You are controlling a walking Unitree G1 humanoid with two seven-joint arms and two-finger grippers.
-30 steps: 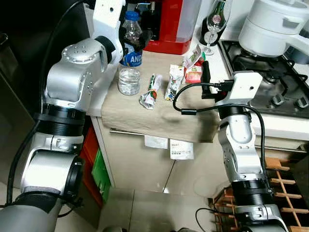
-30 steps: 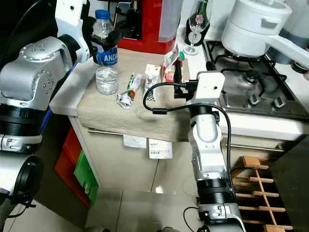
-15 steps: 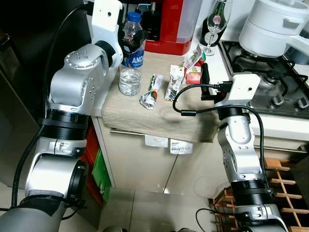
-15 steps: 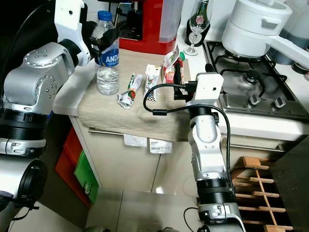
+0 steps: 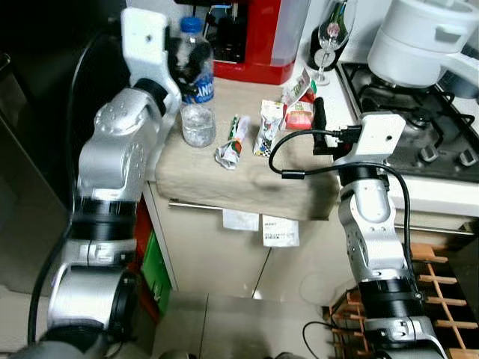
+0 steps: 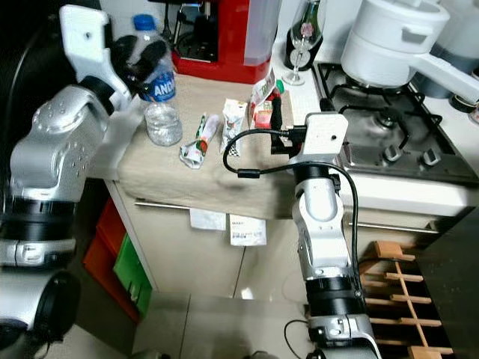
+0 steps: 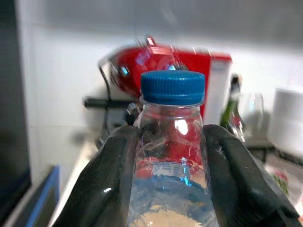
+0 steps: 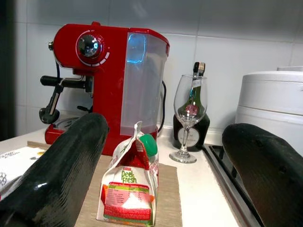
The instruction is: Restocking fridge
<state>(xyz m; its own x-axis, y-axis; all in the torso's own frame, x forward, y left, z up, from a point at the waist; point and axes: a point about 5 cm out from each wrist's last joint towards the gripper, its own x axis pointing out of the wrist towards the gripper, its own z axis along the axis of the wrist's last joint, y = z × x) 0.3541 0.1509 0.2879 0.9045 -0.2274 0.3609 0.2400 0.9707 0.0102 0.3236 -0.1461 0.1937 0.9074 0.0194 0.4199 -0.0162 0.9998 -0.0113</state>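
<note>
Left wrist view: my left tool [image 7: 173,189] pinching bottle [image 7: 173,142] at shoulder, looks light, slick, squashy; right tool [image 8: 163,179] spread.

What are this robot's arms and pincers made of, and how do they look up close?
Both arms are bulky silver metal segments joined by black ribbed rings. The right arm carries a white box at the wrist, with a black cable looping from it. Each pincer, left and right, has two long, glossy black rounded fingers.

Behind my counter there's a red coffee machine [image 8: 106,82] with a wine glass [image 8: 190,118] beside it. A white pot [image 5: 419,41] sits on the gas stove [image 5: 419,134].
</note>
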